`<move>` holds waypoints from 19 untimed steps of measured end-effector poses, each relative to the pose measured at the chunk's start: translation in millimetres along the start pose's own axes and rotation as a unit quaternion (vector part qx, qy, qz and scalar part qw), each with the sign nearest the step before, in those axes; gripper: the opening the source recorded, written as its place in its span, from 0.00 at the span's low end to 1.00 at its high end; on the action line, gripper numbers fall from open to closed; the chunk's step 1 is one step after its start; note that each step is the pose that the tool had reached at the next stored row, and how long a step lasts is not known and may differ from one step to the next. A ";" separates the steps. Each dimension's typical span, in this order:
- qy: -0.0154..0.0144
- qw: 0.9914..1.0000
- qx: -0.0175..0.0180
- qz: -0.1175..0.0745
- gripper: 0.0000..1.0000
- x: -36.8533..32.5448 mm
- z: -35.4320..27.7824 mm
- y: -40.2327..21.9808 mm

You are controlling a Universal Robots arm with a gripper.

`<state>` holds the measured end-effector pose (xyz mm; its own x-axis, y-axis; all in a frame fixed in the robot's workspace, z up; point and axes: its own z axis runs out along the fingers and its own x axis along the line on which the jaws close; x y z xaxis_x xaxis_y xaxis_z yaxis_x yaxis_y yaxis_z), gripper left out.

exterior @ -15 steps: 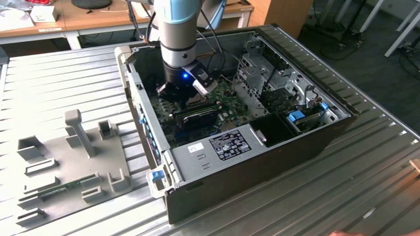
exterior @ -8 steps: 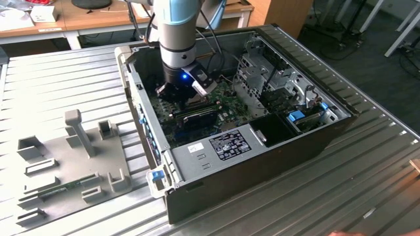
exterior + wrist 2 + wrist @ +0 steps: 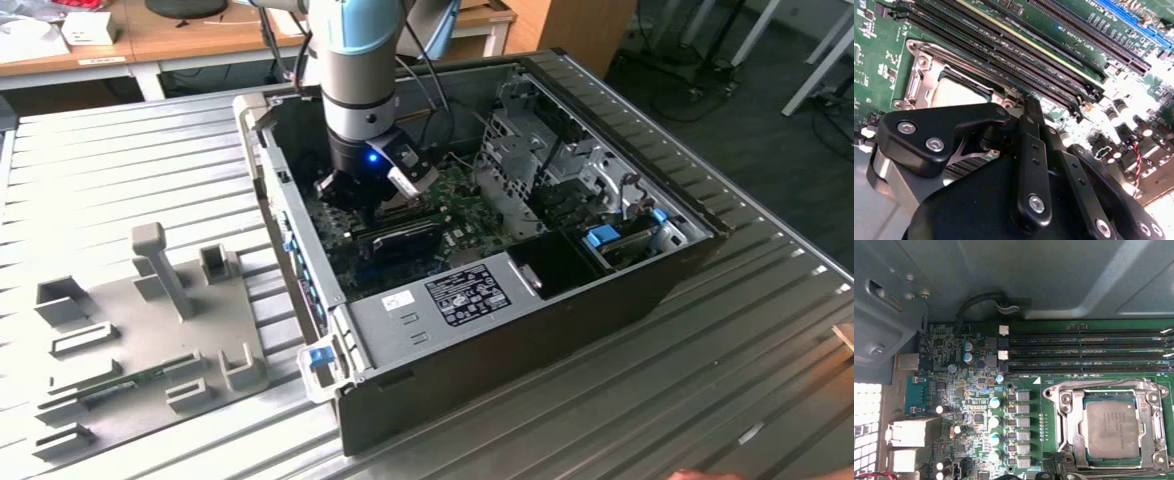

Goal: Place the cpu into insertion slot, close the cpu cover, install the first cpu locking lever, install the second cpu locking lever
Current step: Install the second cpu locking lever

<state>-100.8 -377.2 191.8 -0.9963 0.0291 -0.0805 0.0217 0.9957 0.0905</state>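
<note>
Cpu (image 3: 1112,428) sits socketed just beyond gripper (image 3: 1026,107).

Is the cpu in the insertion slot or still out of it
In. The first wrist view shows the cpu lying flat inside the insertion slot, its silvery metal frame around it on all sides.

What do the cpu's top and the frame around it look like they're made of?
The cpu top looks like dull grey-brown brushed metal, matte with no glare. The cpu cover framing it seems bare stamped steel: silvery, with bright glints along its edges.
</note>
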 end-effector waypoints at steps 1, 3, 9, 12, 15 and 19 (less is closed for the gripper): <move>0.001 1.000 0.001 0.000 0.10 0.1 1.4 -0.1; 0.001 1.000 0.002 0.000 0.10 0.1 1.5 -0.1; 0.001 1.000 0.002 0.000 0.10 0.1 1.5 0.0; 0.001 1.000 0.002 0.000 0.10 0.1 1.5 -0.1; 0.001 1.000 0.002 0.000 0.10 0.1 1.5 0.0; 0.001 1.000 0.002 0.000 0.10 0.1 1.5 0.0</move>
<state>-100.8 -377.1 190.2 -0.9965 0.0289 -0.0779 0.0221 0.9960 0.0864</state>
